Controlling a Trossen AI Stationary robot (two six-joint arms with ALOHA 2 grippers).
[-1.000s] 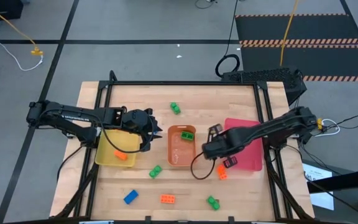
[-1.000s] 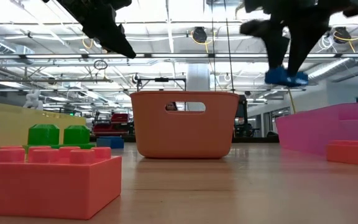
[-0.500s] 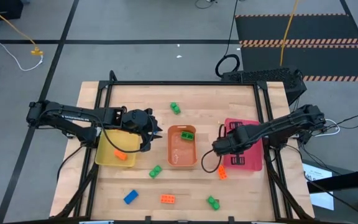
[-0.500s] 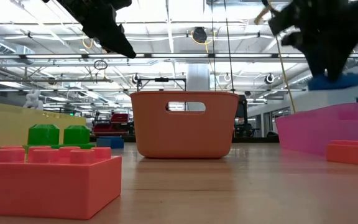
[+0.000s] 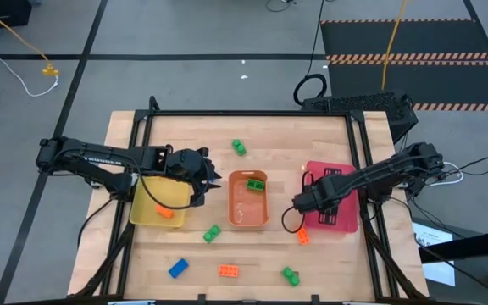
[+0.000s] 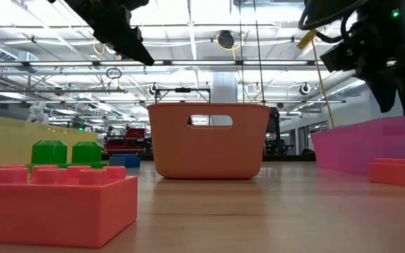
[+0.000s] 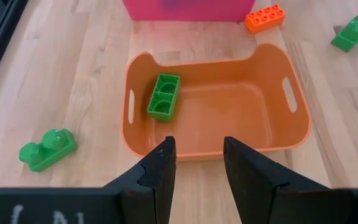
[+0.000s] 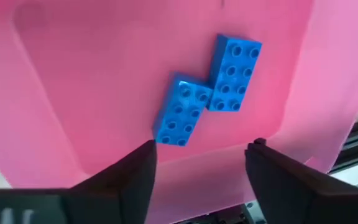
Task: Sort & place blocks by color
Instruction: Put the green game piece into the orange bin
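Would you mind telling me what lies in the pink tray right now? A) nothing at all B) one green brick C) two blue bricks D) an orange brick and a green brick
C: the right wrist view shows two blue bricks lying side by side and touching on the floor of the pink tray, beyond the open right claw.

Two blue blocks point(image 8: 205, 88) sat flat in the pink tray point(image 8: 73, 81), studs up, touching at a corner and staggered. One green block point(image 7: 163, 97) lay studs down inside the orange tray point(image 7: 229, 118), near one end. An orange block point(image 5: 167, 213) was in the yellow tray point(image 5: 146, 212). Out on the table point(image 5: 312, 140): three green ones point(image 5: 239, 147) point(image 5: 212, 233) point(image 5: 291, 274), a blue one point(image 5: 178, 268), and two orange ones point(image 5: 228, 271) point(image 5: 302, 235), the second just beside the pink tray.
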